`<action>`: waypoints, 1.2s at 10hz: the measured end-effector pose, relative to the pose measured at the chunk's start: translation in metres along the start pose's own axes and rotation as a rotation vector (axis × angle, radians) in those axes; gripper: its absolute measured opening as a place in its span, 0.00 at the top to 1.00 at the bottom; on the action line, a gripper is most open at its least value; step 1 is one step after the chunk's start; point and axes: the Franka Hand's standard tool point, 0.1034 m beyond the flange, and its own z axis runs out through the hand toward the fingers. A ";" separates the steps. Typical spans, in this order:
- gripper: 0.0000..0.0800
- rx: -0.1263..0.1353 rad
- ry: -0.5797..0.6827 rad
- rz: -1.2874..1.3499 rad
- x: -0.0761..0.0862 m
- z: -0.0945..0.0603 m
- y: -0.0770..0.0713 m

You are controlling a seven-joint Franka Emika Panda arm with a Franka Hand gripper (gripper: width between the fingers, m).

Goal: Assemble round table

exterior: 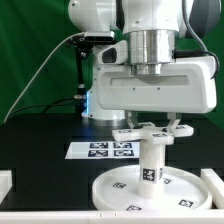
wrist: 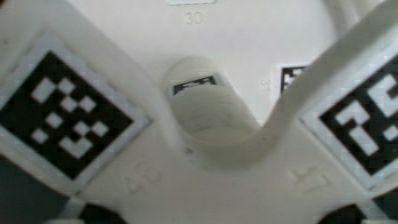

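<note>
**Op:** Round disc [exterior: 113, 190] sits closest to the lens, at six o'clock in the exterior view, flat on the black table [exterior: 40, 150]. I see tags on its face.

**Desk:** And the leg?

**Op:** Leg [exterior: 150, 166] stands upright at about the disc's middle, with tags around its side. Cross-shaped foot piece [exterior: 128, 133] rests on top of the leg, arms level and tags facing up.

**Desk:** Claw?

**Op:** Gripper [exterior: 156, 128] hangs straight down at twelve o'clock from the leg. It has one finger on each side of the foot piece, at three and nine o'clock of the hub. The fingers are set apart with the foot between them. I cannot tell whether the pads press on it or only flank it.

**Desk:** Anything else on the table?

**Op:** Marker board [exterior: 100, 149] lies flat at ten o'clock from the disc, near it but apart.

**Desk:** Wrist view?

**Op:** It's close and soft. Two arms of the foot piece [wrist: 64, 110] spread in a V, and each carries a large tag. The leg [wrist: 214, 118] shows in the notch between them, rounded, with a small tag on it. The pale disc [wrist: 249, 40] fills the background beyond, with tags on it too blurred to read. I can't make out any fingertip here, so this view doesn't settle the grip.
</note>
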 end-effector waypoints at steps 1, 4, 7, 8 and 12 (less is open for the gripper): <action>0.44 0.024 0.017 0.193 -0.001 0.000 0.000; 0.43 0.039 0.008 0.344 -0.001 0.000 0.001; 0.23 0.033 -0.008 0.258 -0.002 -0.006 -0.003; 0.19 0.036 -0.021 0.198 -0.002 -0.016 -0.005; 0.19 0.021 -0.075 -0.325 -0.004 -0.034 -0.016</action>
